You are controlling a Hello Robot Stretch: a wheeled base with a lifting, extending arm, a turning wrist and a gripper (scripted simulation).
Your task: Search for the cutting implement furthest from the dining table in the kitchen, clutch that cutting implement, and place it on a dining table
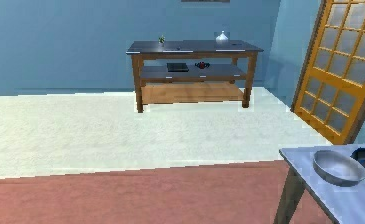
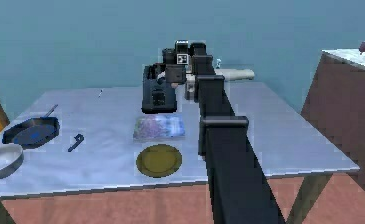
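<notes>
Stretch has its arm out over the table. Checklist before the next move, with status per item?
1. Arm reaches over the table: ok.
2. Gripper load known: cannot tell; things lie on the table behind it.
3. Target found: cannot tell; the small dark thing left of the plate is too small to name.
4. Plate clear of the arm: ok, it lies beside the bar.
5. Floor ahead to the shelf free: ok.
</notes>
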